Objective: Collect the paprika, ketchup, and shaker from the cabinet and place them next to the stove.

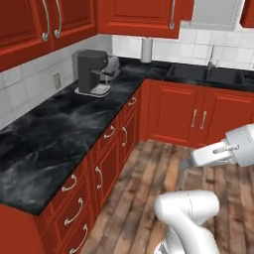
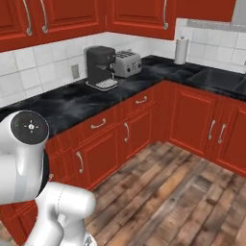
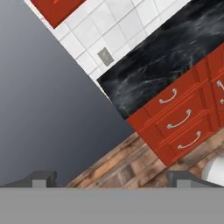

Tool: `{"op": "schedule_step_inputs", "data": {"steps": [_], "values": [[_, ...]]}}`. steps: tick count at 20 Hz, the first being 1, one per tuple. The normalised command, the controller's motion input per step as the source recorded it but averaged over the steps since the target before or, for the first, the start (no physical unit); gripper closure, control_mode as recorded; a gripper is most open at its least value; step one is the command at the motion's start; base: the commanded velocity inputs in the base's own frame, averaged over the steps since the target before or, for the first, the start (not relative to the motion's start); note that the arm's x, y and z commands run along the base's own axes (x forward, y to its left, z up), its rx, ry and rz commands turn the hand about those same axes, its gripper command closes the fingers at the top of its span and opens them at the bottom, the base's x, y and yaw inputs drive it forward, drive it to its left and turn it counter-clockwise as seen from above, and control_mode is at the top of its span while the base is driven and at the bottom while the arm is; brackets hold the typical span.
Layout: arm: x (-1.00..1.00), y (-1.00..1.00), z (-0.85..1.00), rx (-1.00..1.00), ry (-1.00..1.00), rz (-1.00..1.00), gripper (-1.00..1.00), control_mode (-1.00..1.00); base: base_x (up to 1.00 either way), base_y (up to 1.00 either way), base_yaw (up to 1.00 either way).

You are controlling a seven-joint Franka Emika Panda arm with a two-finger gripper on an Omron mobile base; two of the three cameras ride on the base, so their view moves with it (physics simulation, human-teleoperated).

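Gripper (image 3: 112,178): jaws spread wide, grasping nothing, aimed past the end of the black counter (image 3: 162,57).
Cabinet (image 1: 141,16): red wall unit at 12 o'clock in the left base view, door closed, silver handle (image 1: 172,15) hanging down.
Coffee machine (image 1: 92,72): on the counter at 11 o'clock, toaster (image 1: 112,67) just beside it.
Paper roll (image 1: 146,49): upright in the corner.
Sink (image 1: 206,74): at 1 o'clock.

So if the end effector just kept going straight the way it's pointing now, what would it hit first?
Probably nothing soon. The open end effector points past the end of the black counter, at the line where the wood floor meets a plain grey expanse. The drawers sit off to one side. Depth is hard to judge.
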Motion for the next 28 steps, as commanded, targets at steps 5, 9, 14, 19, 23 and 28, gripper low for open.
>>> {"op": "schedule_step_inputs", "data": {"steps": [5,9,14,19,23,28], "values": [[0.00,0.00,0.00,0.00,0.00,0.00,-1.00,1.00,0.82,-0.41,-0.28],[0.00,0.00,0.00,0.00,0.00,0.00,-1.00,1.00,0.80,-0.40,-0.29],[0.00,0.00,0.00,0.00,0.00,0.00,-1.00,1.00,0.78,-0.38,-0.27],[0.00,0.00,0.00,0.00,0.00,0.00,-1.00,1.00,0.67,-0.46,-0.19],[0.00,0.00,0.00,0.00,0.00,0.00,-1.00,1.00,0.61,-0.53,-0.12],[0.00,0.00,0.00,0.00,0.00,0.00,-1.00,1.00,0.60,-0.58,-0.06]]}}
